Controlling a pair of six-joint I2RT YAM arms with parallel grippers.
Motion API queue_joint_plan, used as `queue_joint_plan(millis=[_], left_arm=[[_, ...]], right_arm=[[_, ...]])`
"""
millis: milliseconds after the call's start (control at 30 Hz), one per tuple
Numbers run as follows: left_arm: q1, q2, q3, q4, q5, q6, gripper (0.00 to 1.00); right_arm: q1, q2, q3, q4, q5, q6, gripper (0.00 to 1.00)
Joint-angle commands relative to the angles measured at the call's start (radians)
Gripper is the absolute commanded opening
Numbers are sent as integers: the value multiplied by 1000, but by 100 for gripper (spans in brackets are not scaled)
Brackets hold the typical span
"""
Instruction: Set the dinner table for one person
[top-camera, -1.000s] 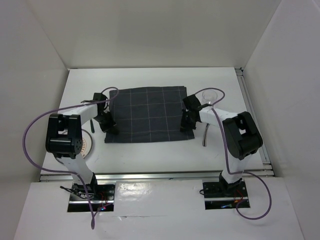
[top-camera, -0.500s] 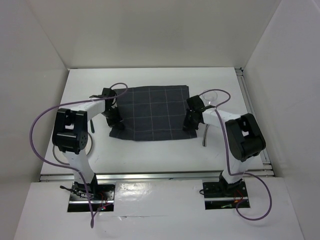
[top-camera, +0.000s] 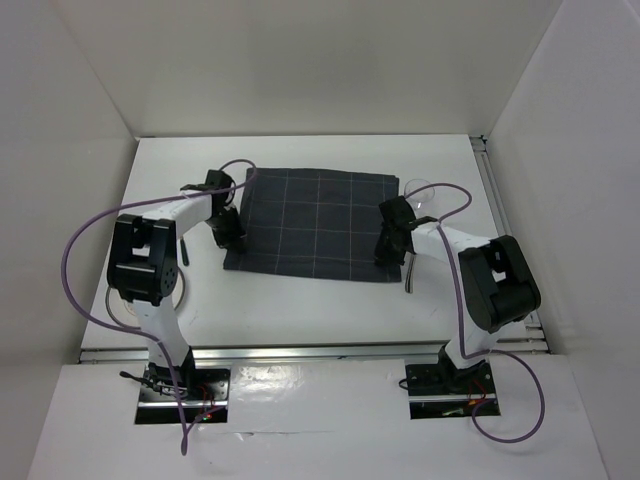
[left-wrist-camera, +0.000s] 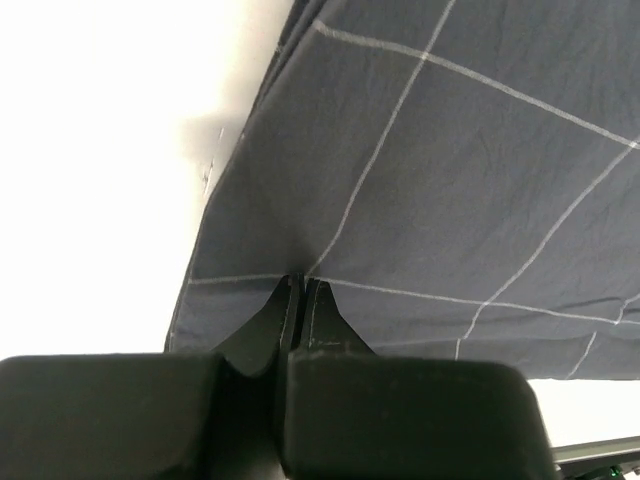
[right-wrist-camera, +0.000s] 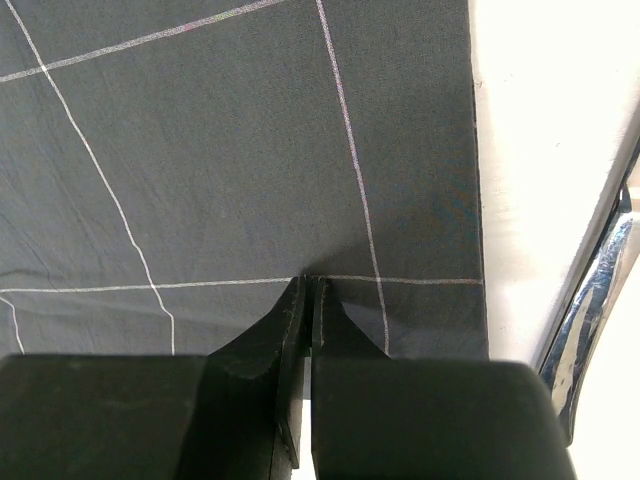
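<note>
Pinching the near corners of the cloth (top-camera: 310, 225), the left gripper (left-wrist-camera: 302, 285) and right gripper (right-wrist-camera: 305, 285) are fully closed on the fabric. The cloth is dark, soft, grid-lined and rectangular, and lies flat mid-way across the smooth white table (top-camera: 300, 155).

Dark grey cloth mat (top-camera: 312, 225), pale grid lines; white dinner table (top-camera: 300, 310).

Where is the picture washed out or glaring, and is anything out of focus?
Left wrist: the dinner table beside the cloth mat is blown out white. Right wrist: glare streaks the shiny metal utensil; the right claw looks slightly soft. Top external: even, sharp.
</note>
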Motion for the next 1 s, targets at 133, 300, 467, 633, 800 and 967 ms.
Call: queue_joint_plan(millis=[133, 300, 467, 633, 800, 967], left_arm=[[-8, -99, -65, -17, -20, 21, 0], [-8, -117, -178, 35, -20, 21, 0], [-8, -128, -210, 45, -47, 11, 0], [-8, -150, -232, 33, -85, -9, 0], [1, -214, -290, 33, -107, -28, 0], [1, -260, -312, 22, -116, -28, 0]], right_arm=[[-14, 24, 13, -69, 60, -25, 0], [-14, 47, 34, -69, 69, -68, 0], [-14, 68, 57, -57, 69, -108, 0], [-14, 79, 82, -57, 69, -127, 0], [-14, 79, 82, -57, 58, -136, 0], [-14, 79, 73, -37, 49, -170, 0]])
